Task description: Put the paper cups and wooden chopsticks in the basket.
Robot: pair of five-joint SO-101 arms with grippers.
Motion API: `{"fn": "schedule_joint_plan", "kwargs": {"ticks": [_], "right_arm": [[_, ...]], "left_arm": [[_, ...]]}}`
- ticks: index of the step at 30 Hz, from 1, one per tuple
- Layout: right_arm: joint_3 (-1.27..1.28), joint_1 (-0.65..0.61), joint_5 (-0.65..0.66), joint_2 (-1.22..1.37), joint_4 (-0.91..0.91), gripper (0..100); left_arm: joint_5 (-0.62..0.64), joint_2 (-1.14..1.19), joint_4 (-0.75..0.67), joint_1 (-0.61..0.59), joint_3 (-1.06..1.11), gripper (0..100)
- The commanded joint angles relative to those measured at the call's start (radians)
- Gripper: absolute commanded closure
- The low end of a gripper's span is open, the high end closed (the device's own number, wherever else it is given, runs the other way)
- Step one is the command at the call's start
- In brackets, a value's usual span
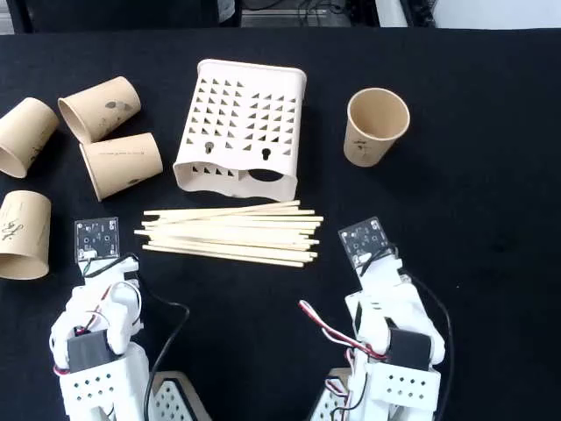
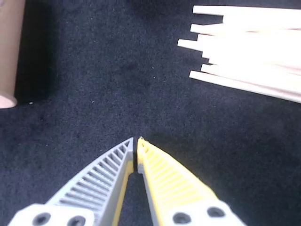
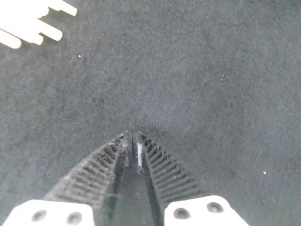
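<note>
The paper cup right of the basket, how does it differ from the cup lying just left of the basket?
The right cup stands upright, mouth up; the left cup lies on its side, mouth away from the basket. The right cup stands alone; the left cup sits among three other cups. Both are tan paper, outside the basket.

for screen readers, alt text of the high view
White basket on its side on a black table, chopsticks piled in front, four cups lying to its left, one cup upright to its right. Two arms in the foreground.
</note>
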Motion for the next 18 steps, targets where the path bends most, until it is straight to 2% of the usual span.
{"fn": "schedule_joint_plan", "kwargs": {"ticks": [1,18], "right_arm": [[0.001,0.014,-0.006,-0.062,-0.003,96.6],[0.001,0.008,-0.012,-0.062,-0.003,96.4]], "left_arm": [[0.0,-0.005,0.003,0.005,0.018,97],[0.0,-0.005,0.003,0.005,0.018,97]]}}
